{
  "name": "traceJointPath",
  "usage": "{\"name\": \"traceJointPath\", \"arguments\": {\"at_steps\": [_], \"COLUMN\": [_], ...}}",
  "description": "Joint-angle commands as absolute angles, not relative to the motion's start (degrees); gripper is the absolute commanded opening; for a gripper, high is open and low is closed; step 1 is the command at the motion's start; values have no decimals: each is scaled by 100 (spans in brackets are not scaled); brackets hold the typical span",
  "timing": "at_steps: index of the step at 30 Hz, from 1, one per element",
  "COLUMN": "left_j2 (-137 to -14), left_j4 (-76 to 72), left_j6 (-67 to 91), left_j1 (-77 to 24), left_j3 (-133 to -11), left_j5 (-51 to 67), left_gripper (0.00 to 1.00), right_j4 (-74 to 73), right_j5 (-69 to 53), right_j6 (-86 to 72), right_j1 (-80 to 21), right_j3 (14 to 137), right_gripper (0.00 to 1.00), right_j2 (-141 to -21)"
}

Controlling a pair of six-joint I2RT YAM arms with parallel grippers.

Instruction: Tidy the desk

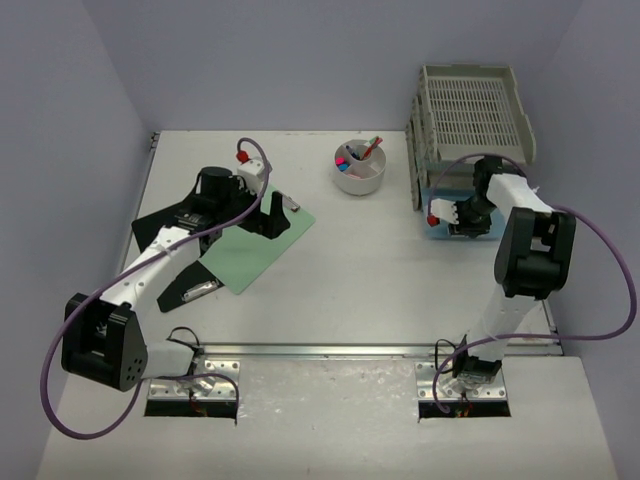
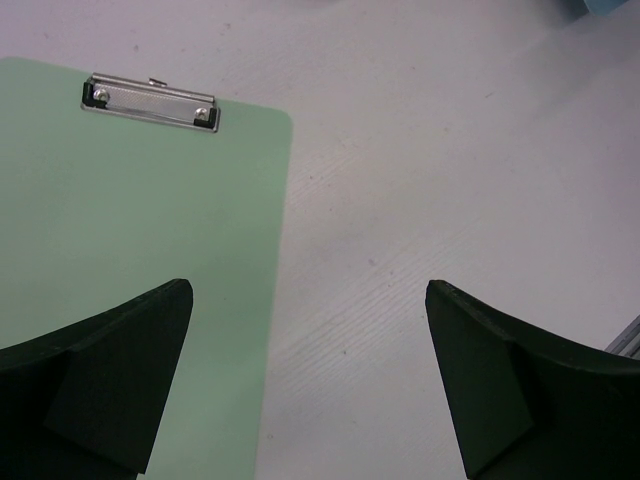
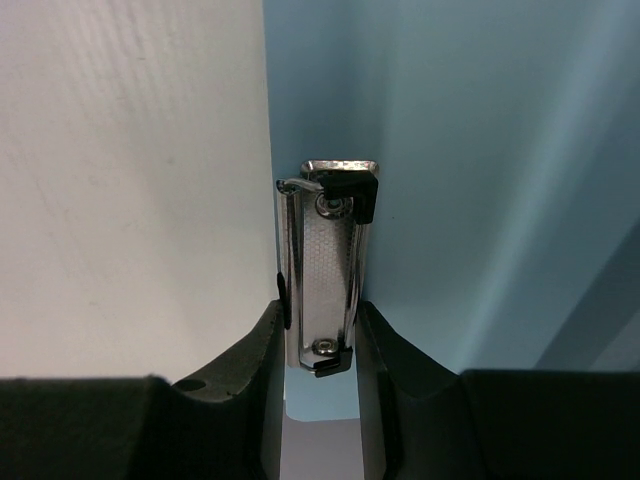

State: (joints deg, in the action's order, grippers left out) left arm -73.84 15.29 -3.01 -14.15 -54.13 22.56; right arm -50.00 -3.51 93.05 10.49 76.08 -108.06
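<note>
The white desk (image 1: 380,285) holds a green clipboard (image 1: 262,245) at the left. It also shows in the left wrist view (image 2: 130,220), with its metal clip (image 2: 150,103) at the far end. My left gripper (image 2: 310,370) is open and empty just above the green clipboard's right edge; in the top view it (image 1: 272,213) sits over that board. A blue clipboard (image 3: 460,200) (image 1: 437,222) lies at the right beside the trays. My right gripper (image 3: 320,345) is shut on the blue clipboard's metal clip (image 3: 330,255).
Grey stacked slotted trays (image 1: 470,110) stand at the back right. A white cup with pens (image 1: 360,170) stands at the back middle. One black clipboard lies under my left arm. A metal rail (image 1: 330,350) runs along the front edge.
</note>
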Motion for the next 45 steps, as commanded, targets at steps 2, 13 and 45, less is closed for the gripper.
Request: {"name": "traceJointPath", "arguments": {"at_steps": [2, 13, 45], "left_j2": [-7467, -7594, -7499], "left_j4": [1291, 1309, 1397], "left_j6": [-387, -360, -316], "left_j1": [-1346, -1345, -1345], "left_j3": [-5663, -5739, -5689], "left_j5": [2329, 2329, 2312], "left_gripper": [100, 100, 100], "right_j4": [-4017, -3340, -2848], "right_j5": [-542, -773, -598], "right_j6": [9301, 9157, 9000], "right_j1": [973, 905, 949], "right_j3": [7786, 7894, 8279], "right_gripper": [0, 3, 66], "right_j2": [-10925, -11216, -11092]}}
